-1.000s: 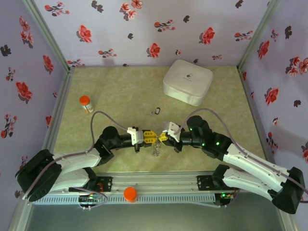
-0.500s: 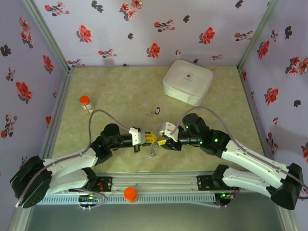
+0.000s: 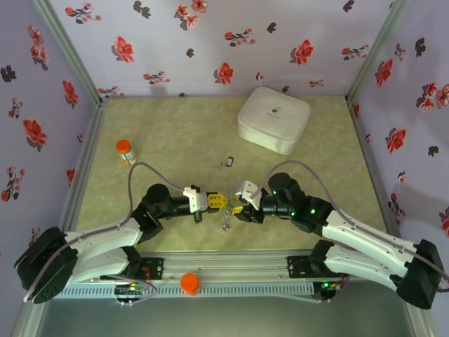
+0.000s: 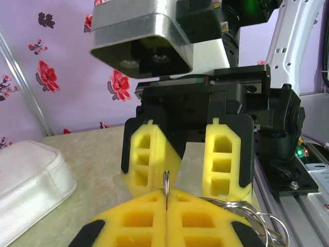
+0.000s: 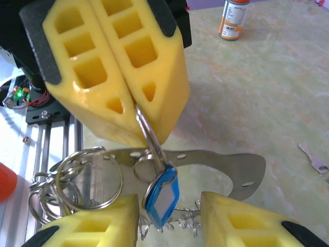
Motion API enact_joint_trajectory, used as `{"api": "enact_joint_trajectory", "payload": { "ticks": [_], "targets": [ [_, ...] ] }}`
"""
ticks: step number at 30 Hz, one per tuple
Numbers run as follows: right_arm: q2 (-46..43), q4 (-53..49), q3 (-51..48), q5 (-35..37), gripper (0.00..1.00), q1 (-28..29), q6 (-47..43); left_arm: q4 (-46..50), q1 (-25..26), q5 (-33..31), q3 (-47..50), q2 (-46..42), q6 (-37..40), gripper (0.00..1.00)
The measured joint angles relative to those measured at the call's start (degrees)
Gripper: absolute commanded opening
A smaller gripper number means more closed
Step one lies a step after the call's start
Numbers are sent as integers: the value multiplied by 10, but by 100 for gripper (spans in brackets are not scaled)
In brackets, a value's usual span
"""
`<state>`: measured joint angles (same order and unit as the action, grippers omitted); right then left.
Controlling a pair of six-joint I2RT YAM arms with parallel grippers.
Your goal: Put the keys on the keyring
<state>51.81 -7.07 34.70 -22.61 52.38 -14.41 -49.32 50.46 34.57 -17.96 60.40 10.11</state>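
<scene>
Blue plastic key tag (hung by its thin wire loop): pinched in closed left gripper; right gripper spread apart, flanking it

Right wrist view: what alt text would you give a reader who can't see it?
The left end effector, shut, pinches the thin metal ring of a blue key tag, which hangs between the open fingers of the right end effector. Silver rings lie nearby.
</scene>
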Motion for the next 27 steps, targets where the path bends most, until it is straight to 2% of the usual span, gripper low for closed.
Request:
{"api": "enact_joint_trajectory", "payload": {
  "ticks": [5,9,15,19,27],
  "targets": [
    [16,28,-1,-10,29,0,12,-6,0,0,0,0,-6,0],
    [17,32,-1,-13,14,0,18,-11,0,0,0,0,-8,0],
    [17,28,1,-14,3,0,14,-11,0,0,0,0,-8,0],
    [18,24,3,-14,0,0,12,-12,0,0,0,0,-8,0],
    [60,-9,38,-16,0,12,-6,2,0,7,0,0,-8,0]
  ]
}}
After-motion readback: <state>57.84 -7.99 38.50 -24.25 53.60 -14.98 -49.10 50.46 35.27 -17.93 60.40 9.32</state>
